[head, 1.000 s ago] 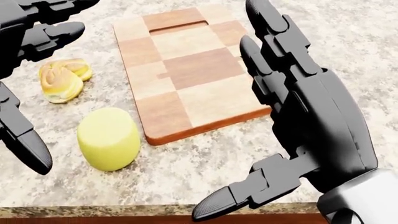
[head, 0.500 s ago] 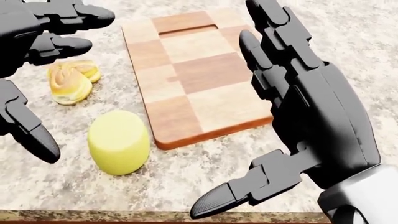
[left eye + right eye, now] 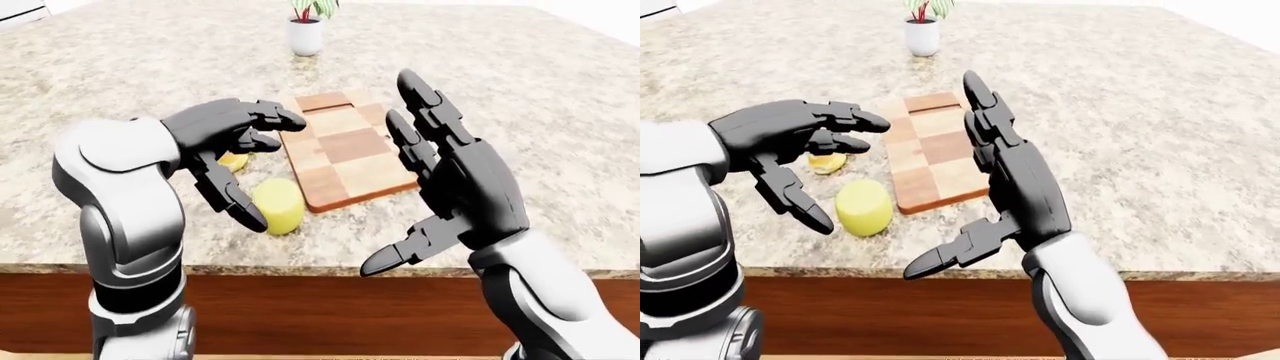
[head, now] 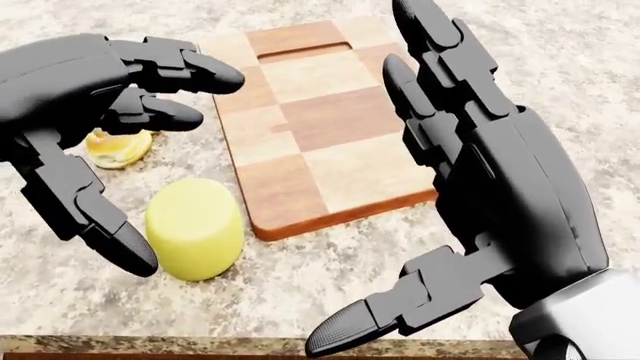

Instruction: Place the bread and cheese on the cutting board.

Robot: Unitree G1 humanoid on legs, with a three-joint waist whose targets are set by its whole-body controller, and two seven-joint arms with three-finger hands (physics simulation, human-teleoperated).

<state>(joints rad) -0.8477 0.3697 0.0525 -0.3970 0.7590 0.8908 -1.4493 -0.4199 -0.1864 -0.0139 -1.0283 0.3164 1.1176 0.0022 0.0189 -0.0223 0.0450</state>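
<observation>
My left hand (image 4: 90,127) hangs open, fingers spread, with the cheese (image 4: 193,227) beside the thumb; the bread (image 4: 118,148) lies under its palm. The open right hand (image 4: 480,187) waits beside the empty cutting board (image 4: 310,120).

The board (image 4: 310,120) is a rectangular wooden checkerboard of light and dark brown squares with a slot handle near its top edge in the head view; it lies flat on the granite counter and carries nothing. The cheese (image 4: 194,227) is a pale yellow, short cylinder with rounded edges, lying on the counter just left of the board's lower left corner. The bread (image 4: 118,147), a golden, knotted roll, sits above and left of the cheese, partly hidden.
</observation>
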